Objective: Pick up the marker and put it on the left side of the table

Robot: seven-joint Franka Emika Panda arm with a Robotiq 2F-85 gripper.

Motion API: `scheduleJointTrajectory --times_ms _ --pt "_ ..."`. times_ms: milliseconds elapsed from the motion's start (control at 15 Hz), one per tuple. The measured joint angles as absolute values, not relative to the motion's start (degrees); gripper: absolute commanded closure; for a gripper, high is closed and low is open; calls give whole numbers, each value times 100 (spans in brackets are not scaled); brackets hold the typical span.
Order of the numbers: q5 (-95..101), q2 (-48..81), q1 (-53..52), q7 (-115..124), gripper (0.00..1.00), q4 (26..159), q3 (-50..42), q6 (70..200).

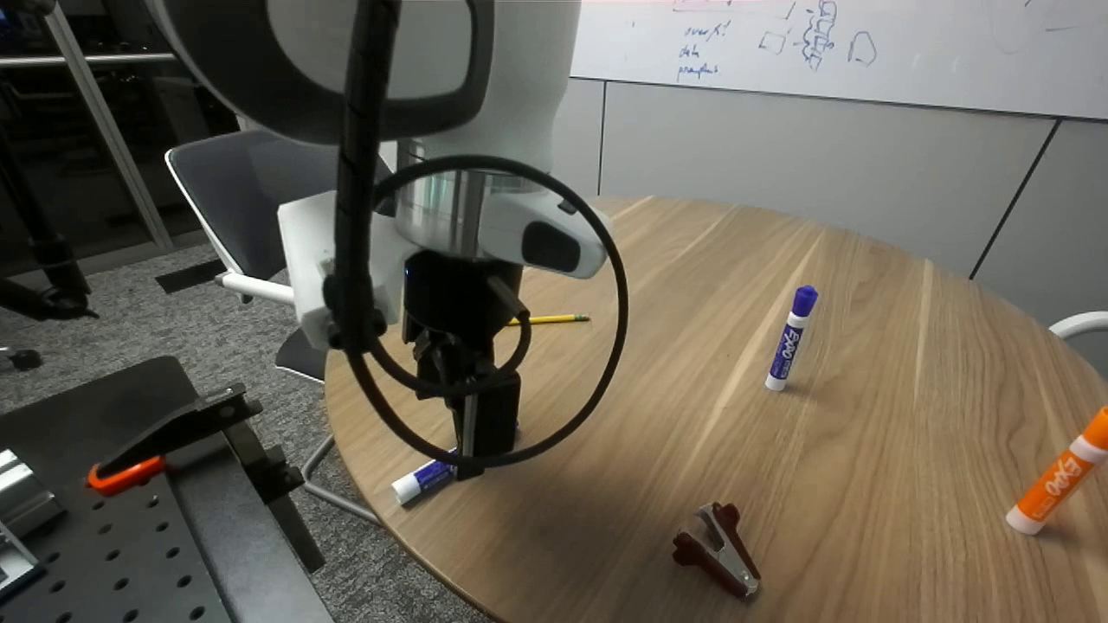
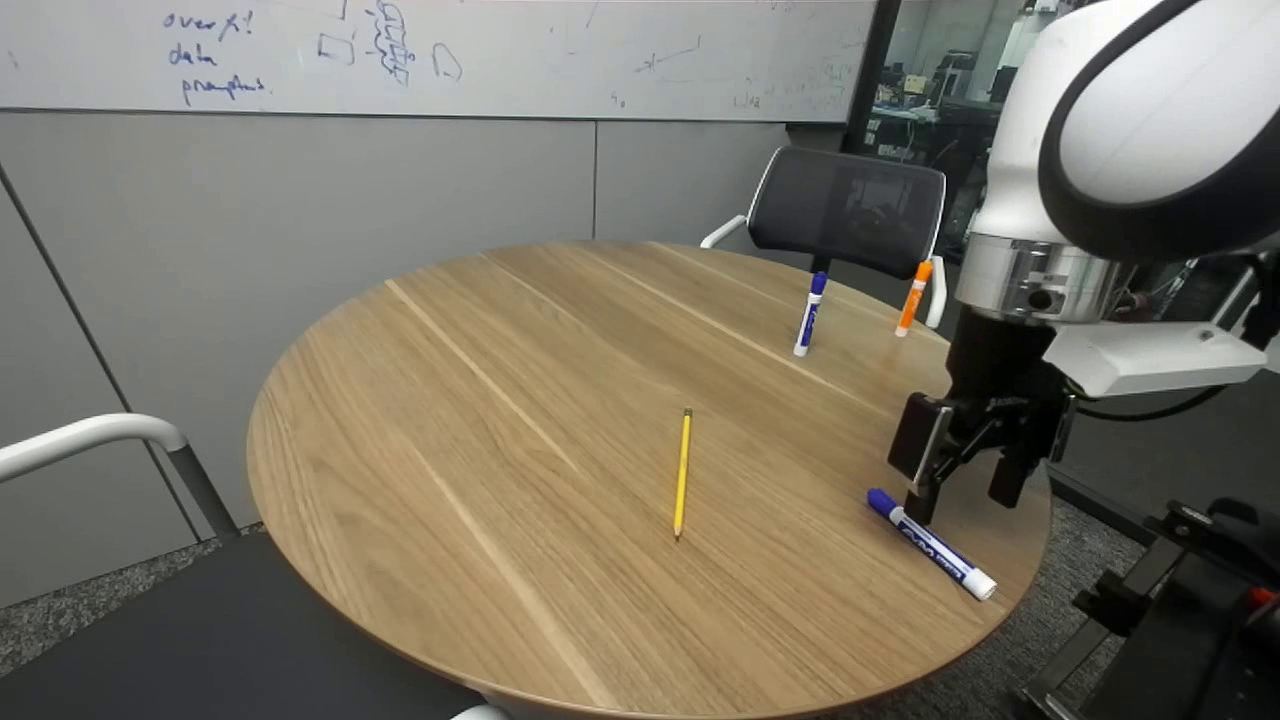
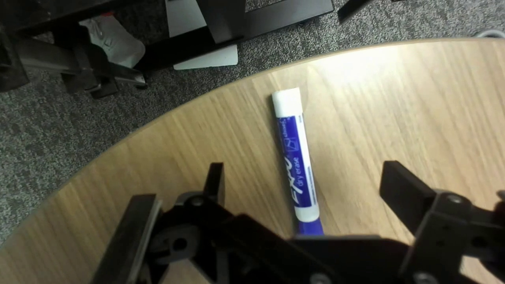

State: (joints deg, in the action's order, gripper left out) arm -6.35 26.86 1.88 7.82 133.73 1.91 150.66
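I keep watch on the gripper, which is released over the table: its jaws stand spread apart, grasping nothing. The marker lies flat on the table near the rim, white end toward the edge. In the wrist view, it shows between the separated fingers, and the gripper covers part of the blue cap. The fingertips do not contact the table. The pencil lies well apart; a second blue-and-white marker and the orange marker stand upright.
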Motion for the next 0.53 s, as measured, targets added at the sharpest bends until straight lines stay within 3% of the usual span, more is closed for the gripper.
scheduleJointTrajectory --times_ms 200,267,400,533 --pt "-656 3004 122 821 1 13122 200 15068" --pt "-657 3098 104 840 26 13048 200 15069" --pt "-657 3263 79 879 28 12917 200 15070" --pt "-657 3405 65 915 45 12802 200 15070"
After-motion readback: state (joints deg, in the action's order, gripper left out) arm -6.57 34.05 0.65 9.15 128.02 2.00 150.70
